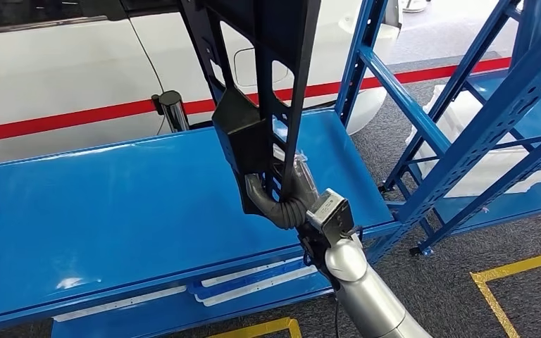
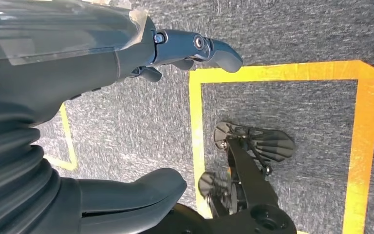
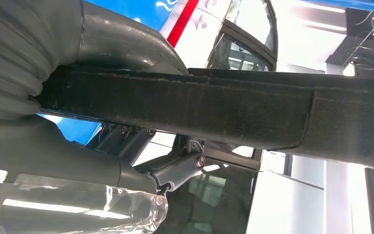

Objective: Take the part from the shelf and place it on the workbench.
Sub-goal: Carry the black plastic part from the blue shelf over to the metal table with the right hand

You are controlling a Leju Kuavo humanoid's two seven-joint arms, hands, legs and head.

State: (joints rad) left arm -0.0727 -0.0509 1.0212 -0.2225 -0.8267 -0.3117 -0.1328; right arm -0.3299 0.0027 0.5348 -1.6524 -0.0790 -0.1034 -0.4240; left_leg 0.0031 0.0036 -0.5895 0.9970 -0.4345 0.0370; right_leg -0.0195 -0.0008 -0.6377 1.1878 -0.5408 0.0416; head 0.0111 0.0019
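right hand (image 1: 282,201) grasps black part (image 1: 268,70) upright above blue workbench (image 1: 113,204); left hand (image 2: 126,53) fingers loosely apart, empty, over carpet.

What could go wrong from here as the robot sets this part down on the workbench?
The long black part is held only at its lower end by the right hand, so it may swing or twist in the grip. Its upper end sits near the blue shelf frame and could strike it. It hangs over the blue workbench; a slip would drop it.
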